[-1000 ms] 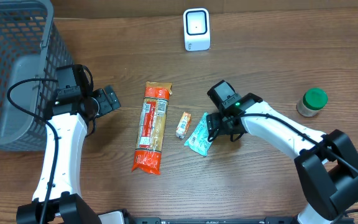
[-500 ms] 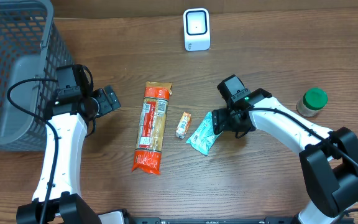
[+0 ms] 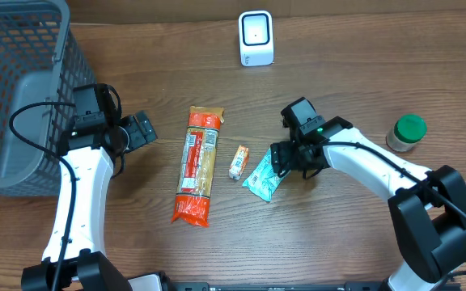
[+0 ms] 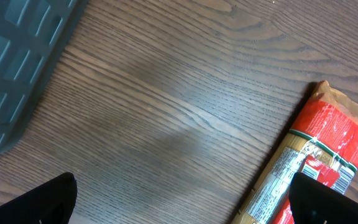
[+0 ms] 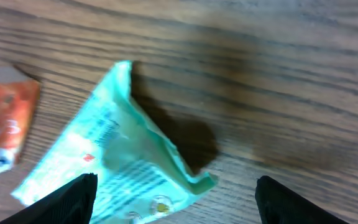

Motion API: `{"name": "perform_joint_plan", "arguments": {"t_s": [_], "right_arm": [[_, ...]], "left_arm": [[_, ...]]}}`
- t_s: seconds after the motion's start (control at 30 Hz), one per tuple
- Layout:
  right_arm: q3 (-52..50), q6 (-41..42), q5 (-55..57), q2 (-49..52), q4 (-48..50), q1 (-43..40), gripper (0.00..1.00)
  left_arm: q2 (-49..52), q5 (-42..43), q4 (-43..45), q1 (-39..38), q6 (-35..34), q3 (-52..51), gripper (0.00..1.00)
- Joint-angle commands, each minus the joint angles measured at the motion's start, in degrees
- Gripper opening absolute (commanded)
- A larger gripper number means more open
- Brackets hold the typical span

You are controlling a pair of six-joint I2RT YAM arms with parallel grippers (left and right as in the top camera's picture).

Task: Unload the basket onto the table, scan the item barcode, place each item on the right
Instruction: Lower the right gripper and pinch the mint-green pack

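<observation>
A mock shop checkout on a wooden worktop (image 3: 338,242). A grey shopping basket (image 3: 10,48), a white scanner (image 3: 256,38) and a pasta packet (image 3: 199,166) (shop-sealed) show it.

Right claw (image 3: 281,159) at green packet (image 3: 260,179) upper edge; orange packet (image 3: 238,162), pasta pack (image 3: 196,166) alongside; scanner (image 3: 256,38) upright beyond.

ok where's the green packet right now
In the overhead view the green packet lies on the table just right of centre, between the small orange sachet and the open right gripper at its upper-right corner.
</observation>
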Motion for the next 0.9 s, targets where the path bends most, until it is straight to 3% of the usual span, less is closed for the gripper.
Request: {"name": "perform_joint_plan", "arguments": {"t_s": [0.0, 0.13, 0.37, 0.67, 0.87], "right_arm": [[-2.82, -0.52, 5.70, -0.09, 0.37, 0.31, 0.83], [-3.54, -0.46, 12.13, -0.09, -3.43, 0.00, 0.84], [-3.52, 1.27, 12.15, -0.15, -7.45, -1.81, 0.83], [-1.53, -0.70, 3.89, -3.91, -7.56, -3.56, 0.83], [-1.53, -5.11, -1.86, -7.65, -7.65, -4.11, 0.91]], "left_arm": [[-0.96, -0.50, 0.02, -0.09, 0.90, 0.33, 1.00], [-0.96, -0.50, 0.02, -0.09, 0.90, 0.33, 1.00], [-0.96, -0.50, 0.02, -0.09, 0.92, 0.33, 1.00], [-0.96, -0.50, 0.02, -0.09, 0.90, 0.33, 1.00], [-0.96, -0.50, 0.02, -0.09, 0.90, 0.33, 1.00]]}}
